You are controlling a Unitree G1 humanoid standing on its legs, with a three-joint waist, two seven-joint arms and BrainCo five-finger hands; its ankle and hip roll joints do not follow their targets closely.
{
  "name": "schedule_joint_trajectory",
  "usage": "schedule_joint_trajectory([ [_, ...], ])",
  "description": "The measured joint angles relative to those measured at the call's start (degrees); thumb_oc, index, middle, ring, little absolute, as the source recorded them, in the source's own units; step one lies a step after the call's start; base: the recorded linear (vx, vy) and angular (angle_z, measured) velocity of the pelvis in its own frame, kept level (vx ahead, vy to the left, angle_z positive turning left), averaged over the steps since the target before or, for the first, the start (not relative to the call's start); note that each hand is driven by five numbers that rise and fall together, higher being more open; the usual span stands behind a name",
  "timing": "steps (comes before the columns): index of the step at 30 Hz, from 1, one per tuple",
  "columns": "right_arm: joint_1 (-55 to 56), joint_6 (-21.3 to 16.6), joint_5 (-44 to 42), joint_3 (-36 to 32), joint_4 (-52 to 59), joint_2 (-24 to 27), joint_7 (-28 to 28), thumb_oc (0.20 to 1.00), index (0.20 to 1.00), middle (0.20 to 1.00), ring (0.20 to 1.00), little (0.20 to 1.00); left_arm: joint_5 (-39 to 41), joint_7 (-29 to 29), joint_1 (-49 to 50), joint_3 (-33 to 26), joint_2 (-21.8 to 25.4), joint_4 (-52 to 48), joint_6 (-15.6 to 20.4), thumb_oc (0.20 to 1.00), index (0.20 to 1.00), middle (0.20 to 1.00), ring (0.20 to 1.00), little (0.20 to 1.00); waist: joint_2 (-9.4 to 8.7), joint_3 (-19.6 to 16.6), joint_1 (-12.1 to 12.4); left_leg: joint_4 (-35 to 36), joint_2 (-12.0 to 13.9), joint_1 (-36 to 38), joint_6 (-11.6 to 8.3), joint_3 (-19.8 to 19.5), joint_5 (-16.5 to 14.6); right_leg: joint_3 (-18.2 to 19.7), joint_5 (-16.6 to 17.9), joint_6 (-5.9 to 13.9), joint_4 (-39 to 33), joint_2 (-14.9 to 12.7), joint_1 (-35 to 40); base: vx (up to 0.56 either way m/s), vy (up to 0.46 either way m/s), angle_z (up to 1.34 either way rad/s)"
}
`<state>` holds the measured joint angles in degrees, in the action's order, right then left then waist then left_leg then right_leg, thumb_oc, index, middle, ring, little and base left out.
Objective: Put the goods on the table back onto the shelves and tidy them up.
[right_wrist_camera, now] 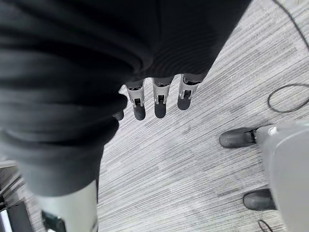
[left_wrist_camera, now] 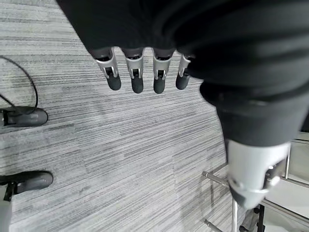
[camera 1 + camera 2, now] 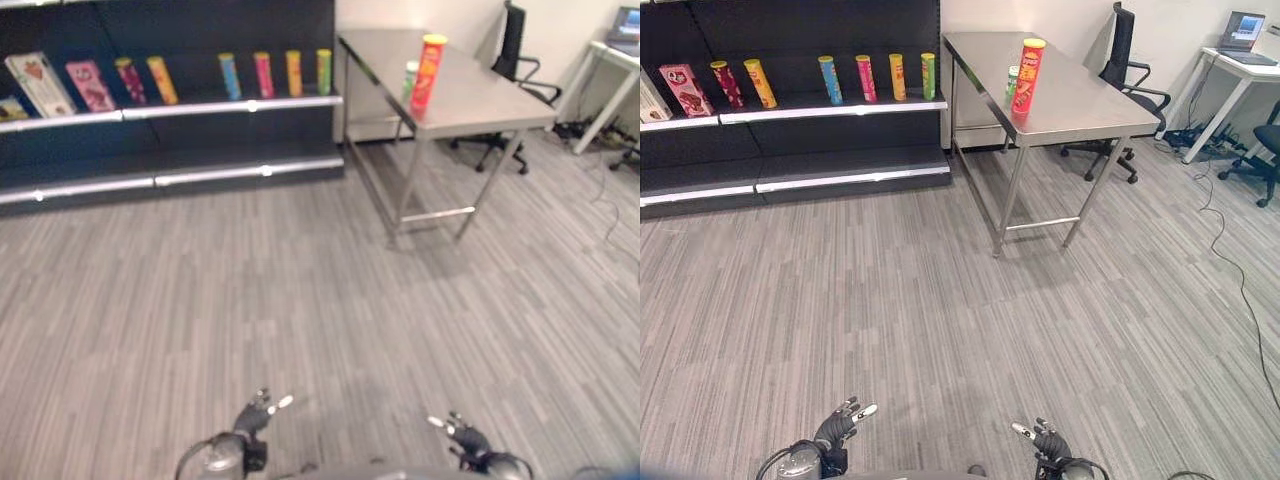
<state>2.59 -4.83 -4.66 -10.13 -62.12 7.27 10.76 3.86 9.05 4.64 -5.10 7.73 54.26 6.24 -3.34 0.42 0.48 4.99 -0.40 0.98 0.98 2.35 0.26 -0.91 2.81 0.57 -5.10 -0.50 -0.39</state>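
A tall red canister (image 3: 1027,76) stands on the steel table (image 3: 1080,100) at the back right, with a small green-and-white can (image 3: 1012,80) just behind it. The dark shelves (image 3: 790,100) at the back left hold several upright canisters (image 3: 866,77) and two snack boxes (image 3: 685,89). My left hand (image 3: 837,427) hangs low at the bottom left, fingers straight and empty. My right hand (image 3: 1047,442) hangs at the bottom right, also open and empty. Both are far from the table, over grey floor. In the wrist views, each hand's fingers (image 2: 136,77) (image 1: 159,101) point down at bare carpet.
A black office chair (image 3: 1125,60) stands behind the table. A white desk with a laptop (image 3: 1243,30) is at the far right, with a second chair (image 3: 1265,140) and a cable (image 3: 1230,260) on the floor. Wide grey floor lies between me and the shelves.
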Motion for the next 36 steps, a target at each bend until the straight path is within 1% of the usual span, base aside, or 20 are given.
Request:
schedule_joint_trajectory([
  [5,0.40,-0.01,0.00,0.06,1.47,0.06,0.03,1.000,1.000,1.000,1.000,1.000,0.02,0.05,-0.05,-1.73,-0.14,-0.41,-0.06,1.000,1.000,1.000,1.000,1.000,0.15,0.32,0.09,-0.02,0.22,-1.05,-0.27,-0.18,0.16,-0.06,-0.07,-0.07,0.00,0.24,-0.96,0.01,-0.028,0.01],
  [11,0.26,-0.01,0.02,0.29,2.68,0.01,0.20,1.000,1.000,1.000,1.000,1.000,0.06,0.08,0.04,-1.81,-0.44,-1.87,-0.08,1.000,1.000,1.000,1.000,1.000,1.03,1.06,0.06,-0.01,0.34,-0.94,-0.28,-0.18,0.16,-0.26,-0.09,-0.07,-0.01,0.30,-0.82,0.01,-0.016,0.00],
  [15,0.30,-0.16,0.01,0.33,3.16,-0.03,0.28,1.000,1.000,1.000,1.000,1.000,1.97,0.12,-0.20,-1.77,-0.41,-2.16,-0.06,1.000,1.000,1.000,1.000,1.000,0.93,1.12,0.08,-0.06,0.53,-0.73,-0.41,-0.17,0.24,-0.33,-0.15,-0.04,-0.03,0.46,-0.52,-0.03,-0.091,0.02],
  [16,0.68,-0.21,0.01,0.41,3.95,-0.02,0.45,1.000,1.000,1.000,1.000,1.000,1.97,0.12,0.34,-1.76,-0.43,-2.16,-0.07,1.000,1.000,1.000,1.000,1.000,0.74,1.32,0.22,-0.76,0.58,-1.00,-1.15,-0.22,0.57,-0.58,-0.22,-0.11,0.08,0.99,-0.51,-0.10,-0.228,0.50],
  [17,-0.10,-0.54,-0.04,0.33,5.38,-0.84,0.81,1.000,1.000,1.000,1.000,1.000,2.15,0.28,-2.55,-2.33,0.25,-3.48,0.22,1.000,1.000,1.000,1.000,1.000,-2.96,5.46,0.41,-21.07,-1.02,-12.53,-4.05,-1.91,-1.39,-1.18,-2.94,-3.04,4.37,0.36,-2.71,0.02,-0.144,0.64],
  [18,-0.09,-0.51,-0.04,0.04,5.61,-0.70,0.73,1.000,1.000,1.000,1.000,1.000,2.34,0.24,-3.01,-2.81,0.31,-3.73,0.29,1.000,1.000,1.000,1.000,1.000,-4.04,6.72,0.87,-27.53,-1.21,-16.16,-5.30,-2.25,-0.84,-1.35,-3.20,-3.93,4.23,-0.40,-2.83,0.16,-0.079,0.59],
  [20,-1.03,-0.52,-0.18,-0.01,4.97,-0.01,0.57,1.000,1.000,1.000,1.000,1.000,2.47,0.42,-2.48,-3.33,-0.51,-3.33,0.12,1.000,1.000,1.000,1.000,1.000,-3.59,8.34,2.95,-34.06,-0.24,-19.17,-4.97,-3.33,-1.79,-0.39,-3.60,-4.53,4.27,0.30,-1.61,0.16,0.004,-0.12],
  [22,-1.72,-0.66,-0.59,-0.66,5.40,0.05,0.42,1.000,1.000,1.000,1.000,1.000,3.01,0.53,-1.52,-5.00,-1.61,-1.79,-0.37,1.000,1.000,1.000,1.000,1.000,-3.29,9.18,3.24,-23.48,2.89,-17.17,-4.78,-1.91,-1.78,-0.20,-3.06,-5.56,2.26,0.81,-0.41,0.22,0.040,-0.21],
  [23,-2.41,-0.74,-1.16,-2.11,5.47,-0.27,0.14,1.000,1.000,1.000,1.000,1.000,2.98,0.81,-1.82,-4.37,-1.46,-1.58,-0.41,1.000,1.000,1.000,1.000,1.000,-2.48,9.63,3.27,-15.61,5.07,-16.56,-5.55,-1.60,-1.21,-0.19,-3.08,-5.57,1.87,1.05,-0.04,0.37,0.117,-0.02],
  [24,-2.28,-0.78,-1.17,-2.22,5.47,-0.13,0.01,1.000,1.000,1.000,1.000,1.000,2.99,0.86,-2.31,-4.19,-1.57,-1.53,-0.42,1.000,1.000,1.000,1.000,1.000,-2.18,9.88,3.22,-12.21,5.43,-15.81,-5.41,-1.68,-1.00,-0.05,-3.08,-5.55,1.73,0.99,0.10,0.55,0.220,0.17],
  [25,-2.50,-0.69,-1.19,-1.64,5.72,0.24,-0.14,1.000,1.000,1.000,1.000,1.000,2.92,1.25,-2.78,-3.59,-1.52,-1.37,-0.44,1.000,1.000,1.000,1.000,1.000,-1.09,9.99,3.22,-5.40,6.25,-16.38,-6.59,-2.03,-0.27,0.27,-3.13,-5.51,0.73,0.85,0.68,0.47,0.186,0.19],
  [26,-2.91,-0.41,-1.15,-1.57,6.61,0.90,-0.10,1.000,1.000,1.000,1.000,1.000,2.83,1.56,-3.25,-3.94,-1.60,-1.56,-0.44,1.000,1.000,1.000,1.000,1.000,-0.25,10.36,3.42,-0.88,6.25,-16.07,-6.72,-2.20,0.02,0.65,-2.90,-5.03,0.11,0.96,0.64,0.39,0.207,-0.09],
  [28,-4.40,-0.60,-1.19,-1.59,8.87,1.27,0.11,1.000,1.000,1.000,1.000,1.000,2.82,1.64,-1.74,-5.98,-1.49,-1.48,-0.42,1.000,1.000,1.000,1.000,1.000,1.32,10.28,5.35,-2.24,7.04,-13.70,-6.37,-3.29,0.24,5.37,-2.94,-4.50,0.50,0.73,0.92,0.22,0.154,-1.07],
  [29,-4.39,-0.97,-1.22,-1.28,10.64,1.46,0.21,1.000,1.000,1.000,1.000,1.000,2.79,1.60,-0.73,-6.30,-1.53,-0.22,-0.59,1.000,1.000,1.000,1.000,1.000,2.49,9.75,5.27,-1.88,6.67,-11.38,-6.27,-3.36,0.28,6.25,-2.95,-3.88,-0.01,0.18,1.77,0.30,0.192,-1.15],
  [30,-4.62,-1.14,-1.37,-0.98,11.68,1.37,0.11,1.000,1.000,1.000,1.000,1.000,2.78,1.58,-0.64,-6.38,-1.17,0.16,-0.59,1.000,1.000,1.000,1.000,1.000,2.42,9.35,5.02,-1.52,5.17,-10.60,-6.14,-3.07,2.03,6.97,-3.66,-2.80,-0.01,-1.25,1.98,0.38,0.261,-0.77],
  [31,-4.48,-0.38,-1.56,0.01,12.57,1.70,0.08,1.000,1.000,1.000,1.000,1.000,2.75,1.64,-0.08,-6.31,-0.89,-0.18,-0.50,1.000,1.000,1.000,1.000,1.000,1.81,9.15,5.68,-1.65,3.82,-9.71,-5.87,-2.62,2.19,8.30,-5.06,-2.89,0.34,-2.93,1.61,0.29,0.169,-0.78],
  [32,-4.42,-0.16,-1.61,0.10,13.46,1.72,0.12,1.000,1.000,1.000,1.000,1.000,2.77,1.61,0.26,-6.33,-0.95,-0.66,-0.24,1.000,1.000,1.000,1.000,1.000,1.39,8.55,6.44,-1.91,3.01,-9.31,-5.66,-1.44,2.05,8.57,-6.27,-4.13,1.28,-4.18,0.68,0.20,0.120,-1.04],
  [33,-4.33,-0.28,-1.65,1.23,13.80,1.73,0.02,1.000,1.000,1.000,1.000,1.000,2.78,1.66,1.78,-6.74,-1.23,-2.35,-0.14,1.000,1.000,1.000,1.000,1.000,1.02,7.22,7.15,-1.98,2.02,-9.23,-3.60,0.36,2.77,7.62,-5.77,-3.70,1.44,-5.68,1.05,0.20,0.104,-0.89],
  [34,-3.61,-0.33,-1.65,2.47,14.02,1.78,0.02,1.000,1.000,1.000,1.000,1.000,2.79,1.65,2.20,-6.77,-1.10,-3.42,-0.06,1.000,1.000,1.000,1.000,1.000,0.39,6.50,6.85,-2.45,1.08,-8.93,-1.22,1.07,3.69,6.79,-5.92,-2.36,1.66,-7.01,1.39,0.19,0.150,-0.37],
  [36,-1.93,-0.20,-1.64,2.54,13.99,0.79,0.10,1.000,1.000,1.000,1.000,1.000,2.81,1.69,1.45,-6.73,-0.25,-4.92,0.40,1.000,1.000,1.000,1.000,1.000,-0.75,4.76,6.65,-3.24,-0.63,-8.65,0.89,1.07,2.55,5.40,-5.16,-1.07,3.87,-8.13,1.25,0.34,0.294,0.13],
])
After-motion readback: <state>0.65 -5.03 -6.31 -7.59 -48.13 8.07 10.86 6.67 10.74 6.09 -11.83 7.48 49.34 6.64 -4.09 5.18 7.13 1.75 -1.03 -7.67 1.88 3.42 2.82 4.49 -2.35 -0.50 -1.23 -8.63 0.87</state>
